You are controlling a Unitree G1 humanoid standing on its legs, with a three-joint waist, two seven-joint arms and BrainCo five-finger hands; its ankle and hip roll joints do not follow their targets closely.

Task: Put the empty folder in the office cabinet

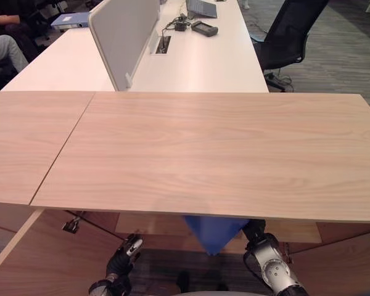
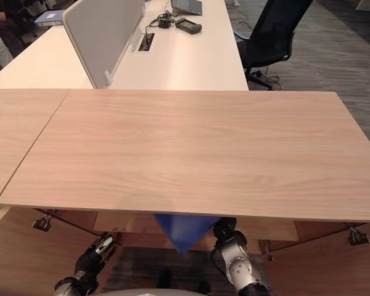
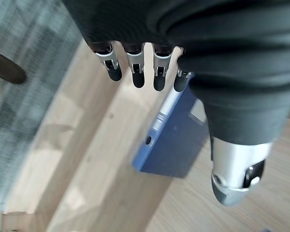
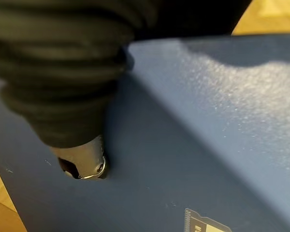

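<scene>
Wood fills most of the head views: a wide cabinet top (image 1: 222, 154) with white desks (image 1: 203, 61) and a black chair (image 1: 290, 31) behind it. Under its front edge the right hand (image 4: 82, 162) presses on the blue folder (image 1: 214, 231), but I cannot tell if its fingers grip it, while the left hand (image 3: 135, 72) hangs nearby with fingers straight, holding nothing. I think the folder is going into the cabinet now, and next it needs a push deeper onto the shelf (image 3: 111, 145).
</scene>
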